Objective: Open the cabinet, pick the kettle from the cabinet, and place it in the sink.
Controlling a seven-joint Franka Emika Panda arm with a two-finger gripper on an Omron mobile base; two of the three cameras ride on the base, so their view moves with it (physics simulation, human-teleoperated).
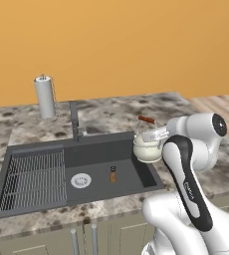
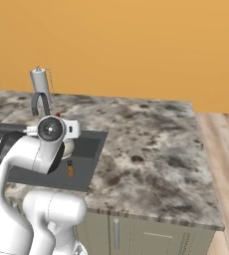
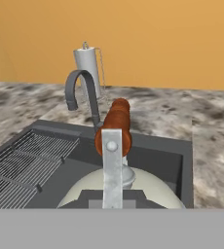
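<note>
1. Already, the kettle (image 1: 147,148) is carried out of the cabinet and is held above the right end of the sink (image 1: 131,141), clear of the basin floor.
2. The gripper (image 1: 157,135) is clamped shut on the kettle's wire handle, just below the reddish-brown wooden piece (image 3: 115,125), as seen in the hand view.
3. A small brown bottle (image 1: 113,174) is seen standing on the basin floor near the drain (image 1: 80,180), close under the kettle.
4. Fetching is judged complete; lowering into the basin and releasing are judged left to do.
5. The bottle and the faucet (image 1: 75,121) are to be avoided during the descent.
</note>
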